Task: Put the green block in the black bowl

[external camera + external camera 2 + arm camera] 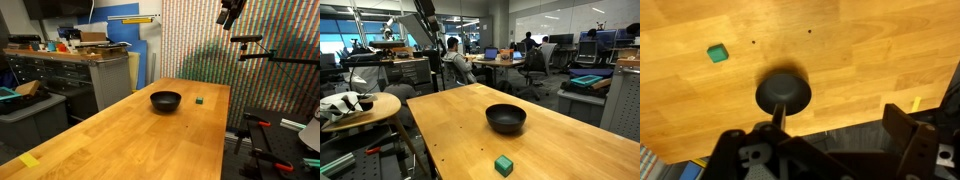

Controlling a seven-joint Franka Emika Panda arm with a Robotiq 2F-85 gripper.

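The green block (201, 100) is a tiny dark-green cube on the wooden table (120, 140), a short way beside the black bowl (166, 100). Both show in both exterior views, with the block (503, 165) near the table's edge and the bowl (506, 118) further in. In the wrist view the bowl (783, 92) lies below me and the block (717, 53) is at the upper left. My gripper (231, 12) hangs high above the table's far side, well away from both. Its fingers (830, 150) are spread apart and hold nothing.
A strip of yellow tape (30, 160) lies at a table corner. A workbench with drawers (70, 70) stands beside the table. A camera stand (265, 55) and a round side table (360, 105) stand near the edges. A person (455, 55) sits behind.
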